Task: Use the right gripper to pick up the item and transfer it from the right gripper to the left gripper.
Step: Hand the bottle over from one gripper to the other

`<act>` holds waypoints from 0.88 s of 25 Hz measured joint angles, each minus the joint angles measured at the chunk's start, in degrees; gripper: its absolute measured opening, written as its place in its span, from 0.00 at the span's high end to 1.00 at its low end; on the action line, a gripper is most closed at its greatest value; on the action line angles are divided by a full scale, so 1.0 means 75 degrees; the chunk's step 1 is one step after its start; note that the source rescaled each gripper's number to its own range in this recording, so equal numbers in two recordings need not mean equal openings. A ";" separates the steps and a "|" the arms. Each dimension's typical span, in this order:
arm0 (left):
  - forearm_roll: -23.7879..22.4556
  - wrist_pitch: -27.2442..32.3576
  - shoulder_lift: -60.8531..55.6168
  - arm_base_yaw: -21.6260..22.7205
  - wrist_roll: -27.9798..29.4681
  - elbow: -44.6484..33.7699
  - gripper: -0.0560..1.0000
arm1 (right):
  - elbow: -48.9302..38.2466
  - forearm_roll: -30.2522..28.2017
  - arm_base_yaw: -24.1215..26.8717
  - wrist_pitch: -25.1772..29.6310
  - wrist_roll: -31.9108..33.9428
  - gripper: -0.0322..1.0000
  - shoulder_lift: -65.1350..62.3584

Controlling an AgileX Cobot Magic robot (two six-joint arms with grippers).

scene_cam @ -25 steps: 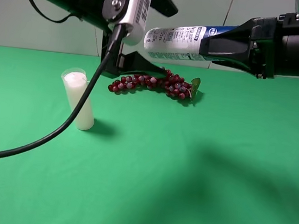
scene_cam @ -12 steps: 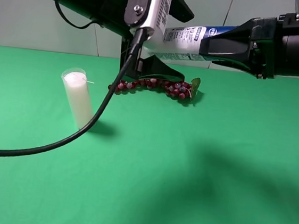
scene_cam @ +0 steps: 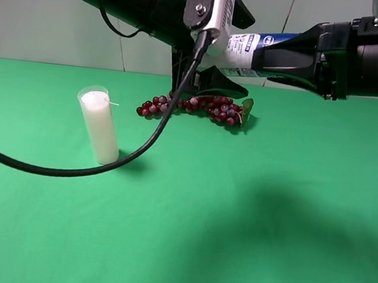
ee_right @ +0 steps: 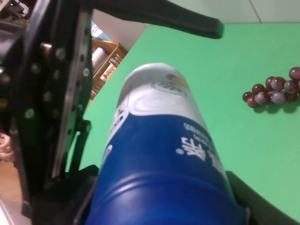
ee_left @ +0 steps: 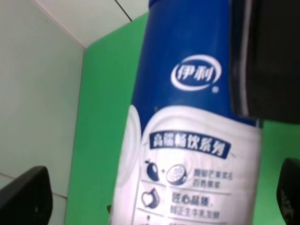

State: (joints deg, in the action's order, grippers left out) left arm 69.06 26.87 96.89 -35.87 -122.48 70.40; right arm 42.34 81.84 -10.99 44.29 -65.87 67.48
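The drink bottle (scene_cam: 253,48) lies horizontal in the air above the grapes, dark blue end to the right. My right gripper (scene_cam: 279,60) is shut on its blue part. My left gripper (scene_cam: 233,51), with the silver-white plate and trailing cable, is open, one finger above and one below the bottle's white end, not closed on it. The left wrist view shows the bottle's label (ee_left: 187,140) close up between two black fingertips (ee_left: 23,197). The right wrist view shows the bottle (ee_right: 159,154) with a left finger (ee_right: 159,16) arching over it.
A white candle in clear glass (scene_cam: 100,127) stands at the left of the green table (scene_cam: 235,221). A bunch of red grapes (scene_cam: 199,107) lies at the back centre, under both grippers, and shows in the right wrist view (ee_right: 274,91). The left arm's cable hangs in the air above the table.
My left arm has moved right, so its open fingers now straddle the bottle's white end. The right gripper and the bottle have stayed still.
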 joint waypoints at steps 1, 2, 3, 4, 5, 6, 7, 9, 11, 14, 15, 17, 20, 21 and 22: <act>0.0033 -0.0031 0.0023 0.0000 -0.0041 0.0000 0.00 | 0.0000 0.0000 0.0000 0.0015 0.0000 0.97 0.0000; 0.0040 -0.0057 0.0050 -0.0009 -0.0062 0.0000 0.00 | 0.0000 0.0000 0.0000 0.0035 0.0000 0.97 0.0000; 0.0058 -0.0112 0.0088 -0.0025 -0.0088 0.0003 0.00 | 0.0000 0.0000 0.0000 0.0043 0.0000 0.97 0.0000; 0.0090 -0.0164 0.0113 -0.0053 -0.0102 0.0003 0.00 | 0.0000 0.0000 0.0000 0.0049 0.0000 0.97 0.0000; 0.0091 -0.0233 0.0129 -0.0103 -0.0133 0.0003 0.00 | 0.0000 0.0000 0.0000 0.0060 0.0000 0.97 0.0000; 0.0091 -0.0310 0.0155 -0.0151 -0.0192 0.0003 0.00 | 0.0000 0.0000 0.0000 0.0068 0.0000 0.97 0.0000; 0.0091 -0.0422 0.0178 -0.0221 -0.0288 0.0003 0.01 | 0.0000 0.0000 0.0000 0.0068 0.0000 0.97 0.0000; 0.0097 -0.0644 0.0190 -0.0368 -0.0456 0.0003 0.07 | 0.0000 0.0000 0.0000 0.0074 0.0000 0.97 0.0000; 0.0118 -0.0785 0.0190 -0.0471 -0.0549 0.0003 0.20 | 0.0000 -0.0002 0.0000 0.0074 0.0000 0.97 0.0000; 0.0124 -0.0777 0.0190 -0.0532 -0.0565 0.0003 0.56 | 0.0000 0.0015 0.0000 -0.0005 0.0020 0.97 0.0000; 0.0124 -0.0777 0.0190 -0.0532 -0.0573 0.0003 0.73 | 0.0014 -0.0013 0.0000 -0.0065 0.0018 0.97 0.0000; 0.0091 -0.0787 0.0190 -0.0532 -0.0641 0.0009 0.94 | 0.0014 -0.0083 0.0000 -0.0103 0.0024 0.97 0.0014; 0.0061 -0.0787 0.0190 -0.0532 -0.0659 0.0009 0.94 | 0.0014 -0.0108 0.0000 -0.0103 0.0033 0.97 0.0015; 0.0056 -0.0787 0.0190 -0.0532 -0.0659 0.0009 0.94 | 0.0014 -0.0108 0.0000 -0.0103 0.0033 0.97 0.0015; 0.0056 -0.0787 0.0190 -0.0532 -0.0659 0.0009 0.94 | 0.0014 -0.0108 0.0000 -0.0103 0.0033 0.97 0.0015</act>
State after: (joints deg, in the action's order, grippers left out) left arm 69.48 20.97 98.31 -39.86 -127.42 70.47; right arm 42.45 81.03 -10.99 43.52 -65.62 67.60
